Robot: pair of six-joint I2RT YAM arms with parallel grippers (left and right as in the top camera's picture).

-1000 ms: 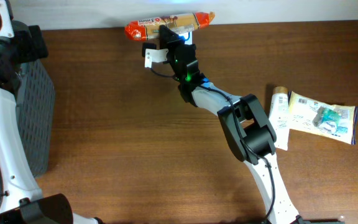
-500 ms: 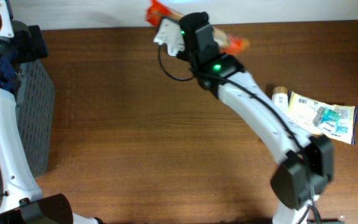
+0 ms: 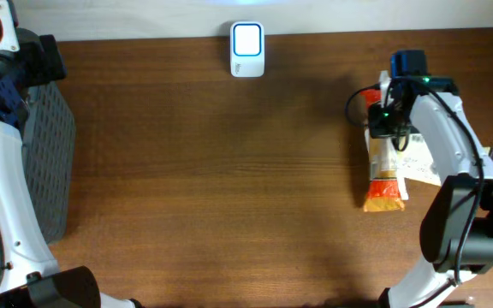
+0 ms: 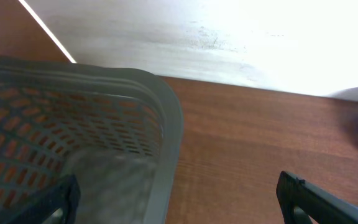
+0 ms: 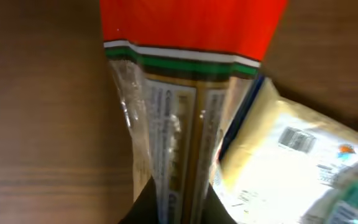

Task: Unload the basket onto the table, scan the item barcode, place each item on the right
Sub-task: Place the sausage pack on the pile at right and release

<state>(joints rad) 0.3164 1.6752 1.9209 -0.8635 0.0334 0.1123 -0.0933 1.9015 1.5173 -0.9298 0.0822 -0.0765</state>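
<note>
We see the packaged item [image 3: 381,167] held above the table [image 3: 212,180] at its right side, lengthwise, its red end toward the far edge and its orange end toward the near one. It hangs beside a cream printed packet [image 3: 419,162] just to its right. The right gripper [image 3: 389,114] holds the item by its middle. In the right wrist view the clear middle of the wrapper with its printed panel fills the frame and two dark finger tips show at the bottom edge. This gripper's fingers are pressed on the wrapper. The barcode scanner [image 3: 247,50], white with a lit blue face, stands at the far edge of the table, well apart from the item. On the left side the left gripper [image 4: 176,191] has its fingers [image 4: 58,198] spread wide with nothing between them, held above the rim of a grey mesh basket [image 4: 166,118] that sits at the table's left edge.
</note>
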